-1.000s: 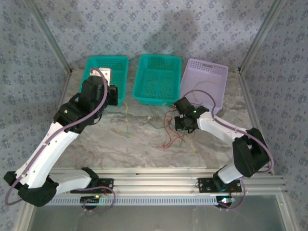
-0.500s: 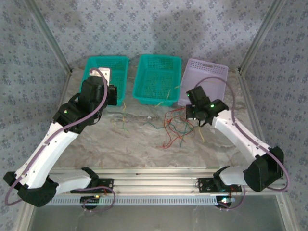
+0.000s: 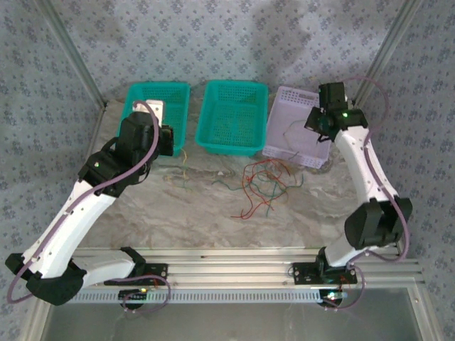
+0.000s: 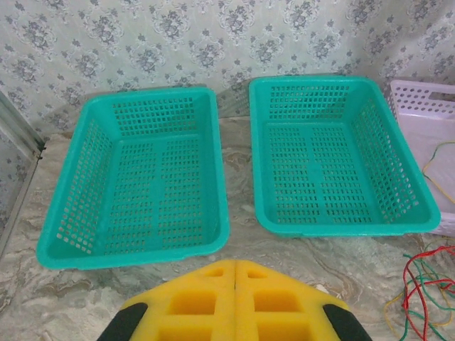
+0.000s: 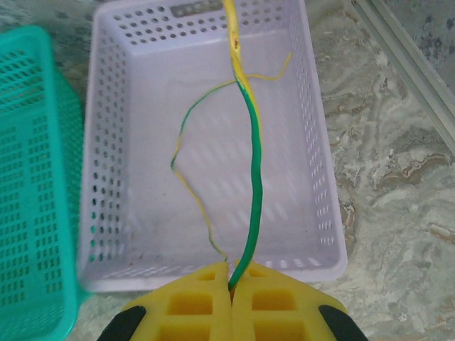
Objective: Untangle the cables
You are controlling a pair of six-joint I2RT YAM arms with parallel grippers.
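Three baskets stand in a row: two teal baskets (image 3: 234, 84) left of one lilac basket (image 5: 316, 177). Above the lilac basket, the right gripper (image 5: 231, 275) pinches one green-and-yellow cable (image 5: 250, 177). The other cables (image 3: 263, 183) lie tangled just before it. The left gripper (image 4: 234, 273), clamped empty, faces the teal baskets, away from the lilac basket.

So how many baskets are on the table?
3. The left green basket sits at the back left, the middle green basket is right beside it, and the purple basket is on the right. None look hidden.
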